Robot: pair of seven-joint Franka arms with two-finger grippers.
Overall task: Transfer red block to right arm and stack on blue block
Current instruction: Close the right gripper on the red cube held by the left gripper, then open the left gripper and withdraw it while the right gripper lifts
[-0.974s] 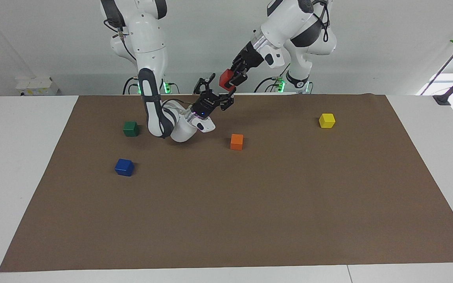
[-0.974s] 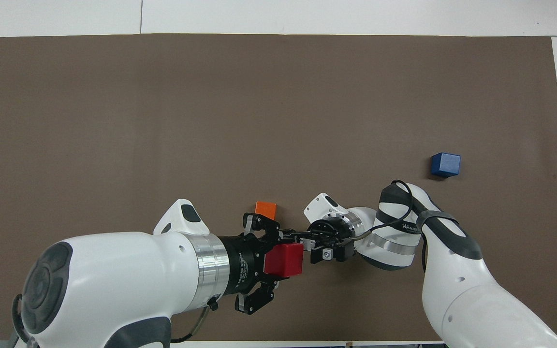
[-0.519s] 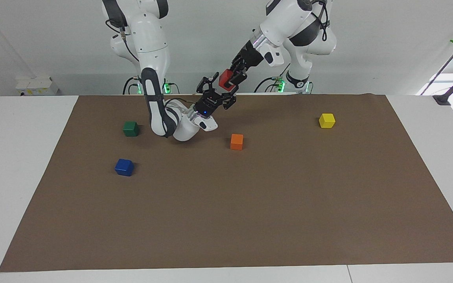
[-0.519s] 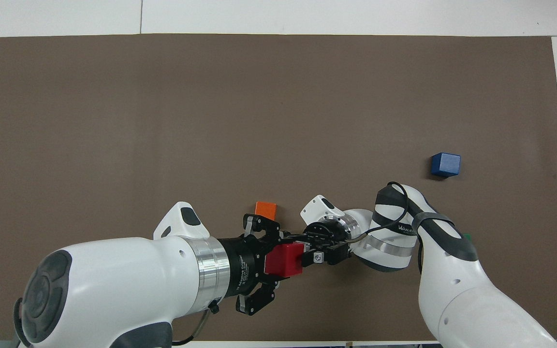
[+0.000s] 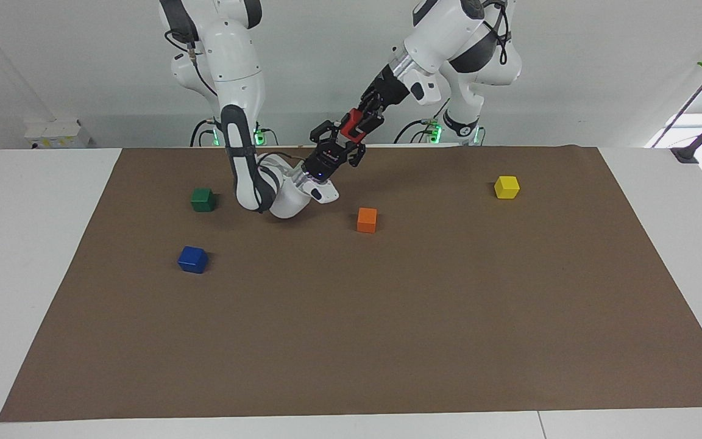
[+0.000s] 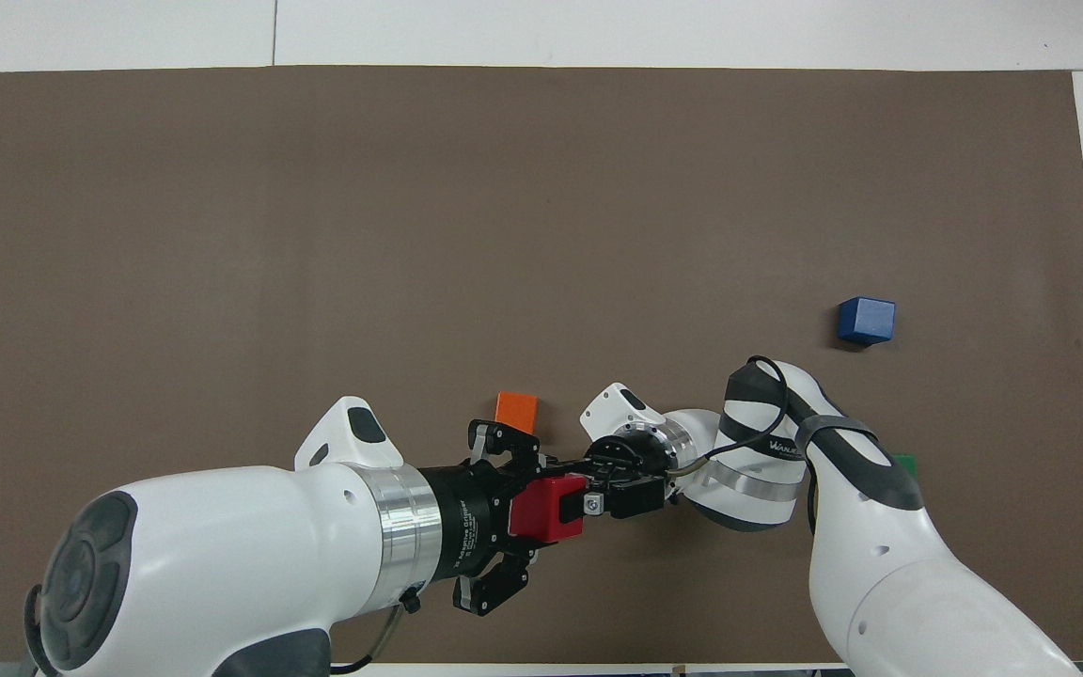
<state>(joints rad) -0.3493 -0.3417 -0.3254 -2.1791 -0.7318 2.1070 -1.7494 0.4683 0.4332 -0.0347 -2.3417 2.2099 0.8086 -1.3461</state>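
Two arms meet in the air over the robots' edge of the brown mat [image 5: 387, 317], with the red block [image 5: 350, 125] [image 6: 541, 508] between them. Left end effector [image 5: 360, 122] [image 6: 527, 512]: fingers clamped on the red block, block held clear of the counter [image 5: 40, 244]. Right end effector [image 5: 334, 137] [image 6: 598, 489], blue light showing on its body, points up at the same block; its fingers reach alongside the block, but whether they have closed on it I cannot tell from either view. In the overhead view the two end effectors sit nose to nose, red block at the junction. Blue block [image 5: 192, 259] [image 6: 866, 320] rests on the mat toward the right arm's end of the counter, well apart from both end effectors, nothing on top of it. Green block [image 5: 203, 199] [image 6: 904, 463] lies nearer to the robots than the blue block; in the overhead view only a corner shows past the right arm's forearm. Orange block [image 5: 367, 219] [image 6: 516, 411] sits on the mat near mid-width, just farther from the robots than the handover point. Yellow block [image 5: 506, 186] lies toward the left arm's end, visible in the facing view only.
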